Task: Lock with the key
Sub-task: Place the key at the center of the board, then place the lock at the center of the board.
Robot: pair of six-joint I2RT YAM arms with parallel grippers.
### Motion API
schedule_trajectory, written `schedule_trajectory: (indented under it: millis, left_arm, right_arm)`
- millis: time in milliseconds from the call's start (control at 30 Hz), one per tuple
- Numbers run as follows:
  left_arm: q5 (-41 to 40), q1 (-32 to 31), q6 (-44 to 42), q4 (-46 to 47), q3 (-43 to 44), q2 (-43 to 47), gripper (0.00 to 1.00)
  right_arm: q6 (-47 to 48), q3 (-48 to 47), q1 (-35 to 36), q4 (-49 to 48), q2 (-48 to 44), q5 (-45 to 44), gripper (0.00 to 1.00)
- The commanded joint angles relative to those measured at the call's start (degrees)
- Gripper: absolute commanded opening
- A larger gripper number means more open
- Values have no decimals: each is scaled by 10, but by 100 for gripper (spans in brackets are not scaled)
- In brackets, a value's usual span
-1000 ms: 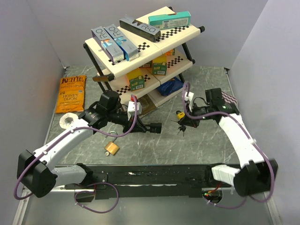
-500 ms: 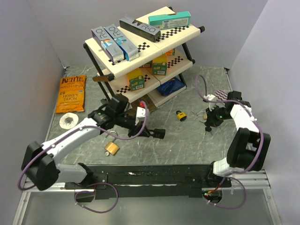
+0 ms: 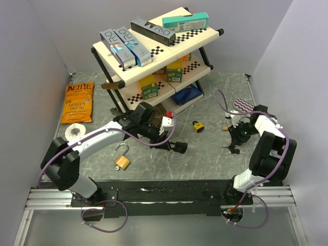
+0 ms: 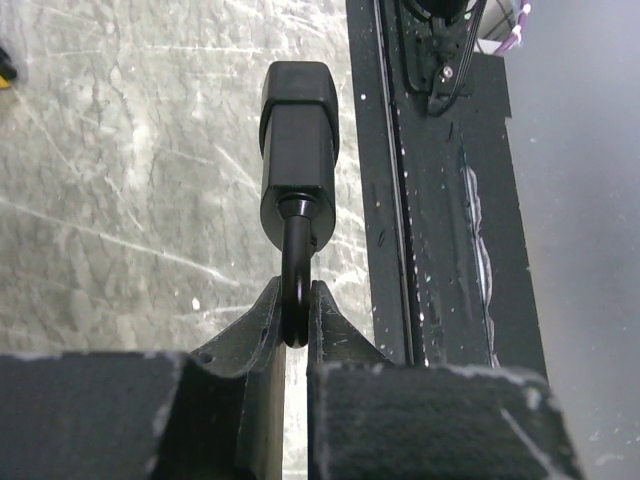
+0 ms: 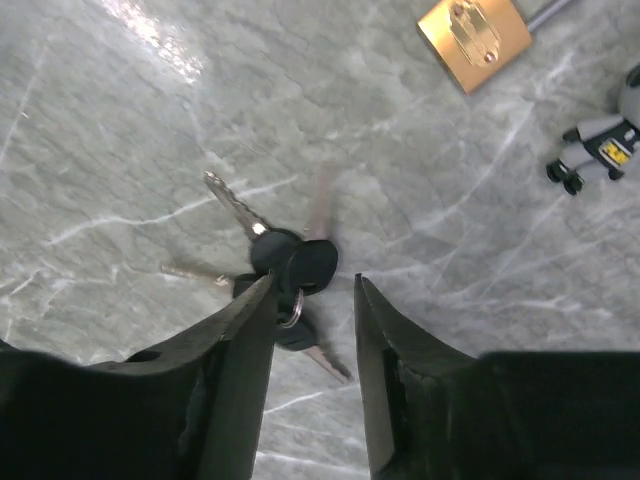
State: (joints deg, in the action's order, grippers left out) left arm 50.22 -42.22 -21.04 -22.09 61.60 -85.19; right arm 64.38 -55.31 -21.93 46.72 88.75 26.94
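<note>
Left gripper [image 4: 297, 300]: jaws almost shut, pinching the curved shackle [image 4: 296, 265] of a black padlock [image 4: 298, 130]. The lock body sticks straight out past the fingertips, clear of the pads. Under it is the grey marbled table [image 4: 120, 200]. The black base rail [image 4: 440, 250] runs just to one side of the lock.

From the overhead camera, this gripper sits at the end of the outstretched left arm. A brass padlock [image 3: 122, 160] with its shackle swung open lies on the table back toward the arm's base. A small yellow-and-black padlock [image 3: 197, 125] lies just beyond the gripper. Farther off stands a checkered shelf rack [image 3: 154, 54] loaded with boxes. A chip bag [image 3: 77, 102] and a tape roll [image 3: 75, 132] sit well away at the left wall.

Right gripper [image 5: 313, 285]: fingers apart, with a clear gap between them. A bunch of keys [image 5: 295, 262] with black heads sits at the tips against one finger, blades fanned out, one of them blurred. Cannot tell whether the bunch hangs from that finger or rests on the table. Beyond the tips, well apart from the keys, a second brass padlock [image 5: 473, 35] lies flat.
</note>
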Motion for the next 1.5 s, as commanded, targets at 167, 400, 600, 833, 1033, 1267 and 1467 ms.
schedule_trajectory:
  millis: [167, 400, 600, 833, 1033, 1267, 1467]
  left_arm:
    - [49, -11, 49, 51, 75, -43, 1]
    - [73, -11, 119, 21, 142, -108, 1]
    - [102, -11, 179, -34, 204, -158, 1]
    - [108, -12, 216, -31, 215, -165, 1]
    - [101, -12, 255, -30, 221, -169, 1]
    - [115, -13, 319, 12, 206, -174, 1]
    - [113, -13, 328, 22, 199, -169, 1]
  right_arm:
    - [16, -32, -9, 44, -72, 60, 73]
    - [-50, -2, 96, 2, -275, 209, 99]
    - [-137, 101, 319, -151, -444, 153, 100]
    - [-133, 153, 455, -195, -455, 53, 100]
    - [-120, 150, 508, -204, -414, 9, 100]
    - [-136, 165, 559, -261, -394, -67, 91]
    - [-143, 173, 571, -267, -390, -98, 47]
